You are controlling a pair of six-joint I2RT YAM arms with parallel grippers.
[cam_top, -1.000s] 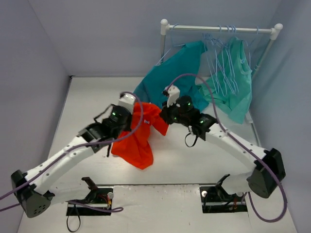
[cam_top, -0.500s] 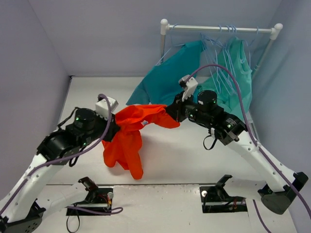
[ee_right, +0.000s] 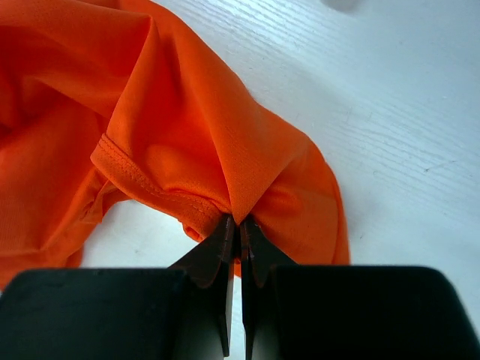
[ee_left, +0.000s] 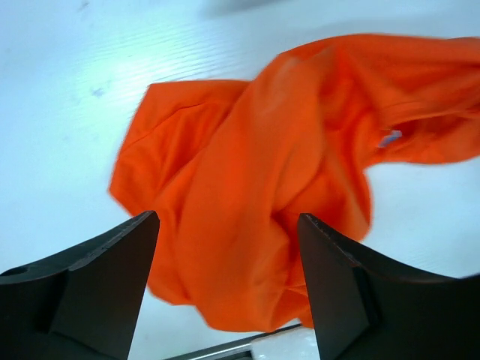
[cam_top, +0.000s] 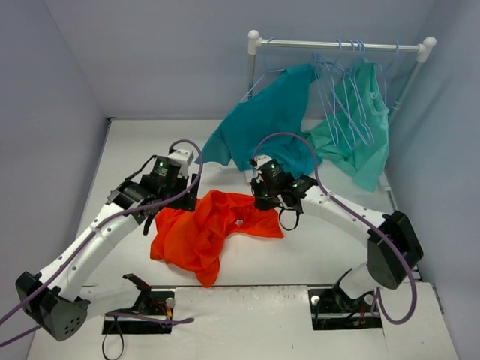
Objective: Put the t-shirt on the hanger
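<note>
Fingers (ee_left: pixel 97 277) of the left gripper (ee_left: pixel 227 218) spread wide above the cloth, nothing between them. Under and beside it the t-shirt (cam_top: pixel 201 234) lies crumpled on the table (cam_top: pixel 127 150), between the two arms. The right gripper (ee_right: pixel 240 225) is pinched tight on a fold next to a hemmed edge; collar or sleeve, cannot tell. Far right, hangers (cam_top: pixel 341 101) hang on the rail (cam_top: pixel 337 45), well apart from the shirt, none taken. Judged step: arranging the garment, early in the task. Next move calls for finding the neck opening and fetching a hanger. Neck label unclear; overlapping hanger wires uncountable.
</note>
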